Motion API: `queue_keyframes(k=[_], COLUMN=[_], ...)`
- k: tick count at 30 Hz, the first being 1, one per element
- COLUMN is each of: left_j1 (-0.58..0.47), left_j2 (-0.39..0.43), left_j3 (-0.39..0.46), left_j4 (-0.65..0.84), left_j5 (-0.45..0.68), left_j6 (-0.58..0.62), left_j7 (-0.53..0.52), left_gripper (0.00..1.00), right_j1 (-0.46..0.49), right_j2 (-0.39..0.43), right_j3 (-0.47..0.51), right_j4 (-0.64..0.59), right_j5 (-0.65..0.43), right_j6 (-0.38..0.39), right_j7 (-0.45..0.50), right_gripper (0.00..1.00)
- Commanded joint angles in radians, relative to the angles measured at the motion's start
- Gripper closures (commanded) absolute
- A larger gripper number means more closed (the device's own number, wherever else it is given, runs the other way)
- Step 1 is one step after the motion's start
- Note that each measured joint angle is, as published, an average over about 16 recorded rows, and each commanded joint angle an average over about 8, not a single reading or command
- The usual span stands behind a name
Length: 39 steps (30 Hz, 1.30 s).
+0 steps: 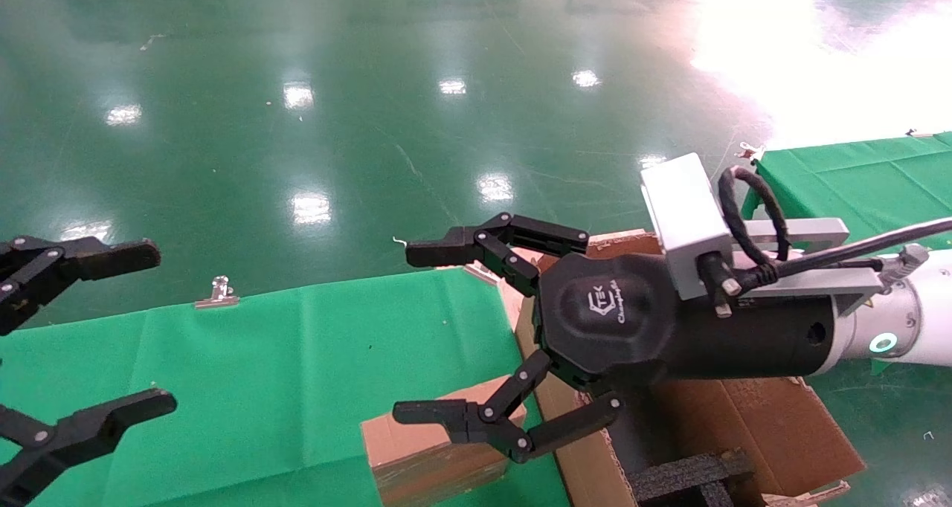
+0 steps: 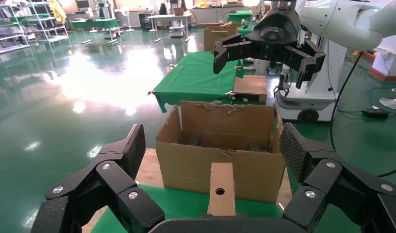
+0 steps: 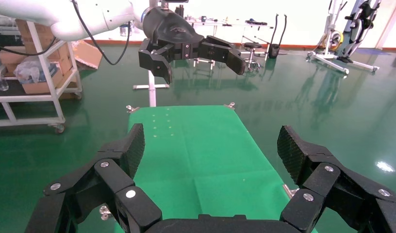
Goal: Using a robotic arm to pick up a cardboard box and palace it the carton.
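While the right gripper (image 1: pixel 476 336) hangs above the right edge of the table (image 1: pixel 282 358), its black fingers are spread wide and hold nothing. It sits at the end of the robotic arm (image 1: pixel 915 321), a white arm with a green ring light and a grey camera block, which reaches in from the right. The cardboard box (image 1: pixel 435 451), small, brown and closed, rests on the near right corner of the green-covered table, directly under the lower fingers and apart from them. In the left wrist view the box (image 2: pixel 221 188) shows a round hole in its top face. The carton (image 1: pixel 751 425), large and brown with ragged flaps and black foam inside, stands just beside the table on the right, close to the box. The left gripper (image 1: pixel 71 343) hovers at the table's left edge, likewise spread and empty.
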Motion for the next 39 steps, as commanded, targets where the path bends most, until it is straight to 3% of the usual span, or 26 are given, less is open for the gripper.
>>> queue_keyframes(k=[1,12,13,20,21,30,39], left_j1=[0.0,0.0,0.0,0.0,0.0,0.0,0.0], left_j2=[0.0,0.0,0.0,0.0,0.0,0.0,0.0], left_j3=[0.0,0.0,0.0,0.0,0.0,0.0,0.0], left_j4=[0.0,0.0,0.0,0.0,0.0,0.0,0.0], left_j5=[0.0,0.0,0.0,0.0,0.0,0.0,0.0], left_j6=[0.0,0.0,0.0,0.0,0.0,0.0,0.0], left_j7=[0.0,0.0,0.0,0.0,0.0,0.0,0.0], left_gripper=[0.0,0.0,0.07,0.94,1.0,1.0,1.0], right_j1=[0.0,0.0,0.0,0.0,0.0,0.007,0.136], right_j2=[0.0,0.0,0.0,0.0,0.0,0.01,0.002], right_j3=[0.0,0.0,0.0,0.0,0.0,-0.015,-0.13], right_j4=[0.0,0.0,0.0,0.0,0.0,0.002,0.04], right_j5=[0.0,0.0,0.0,0.0,0.0,-0.039,-0.31], right_j6=[0.0,0.0,0.0,0.0,0.0,-0.001,-0.019], right_j7=[0.0,0.0,0.0,0.0,0.0,0.003,0.063], right_gripper=[0.0,0.0,0.0,0.0,0.0,0.0,0.0])
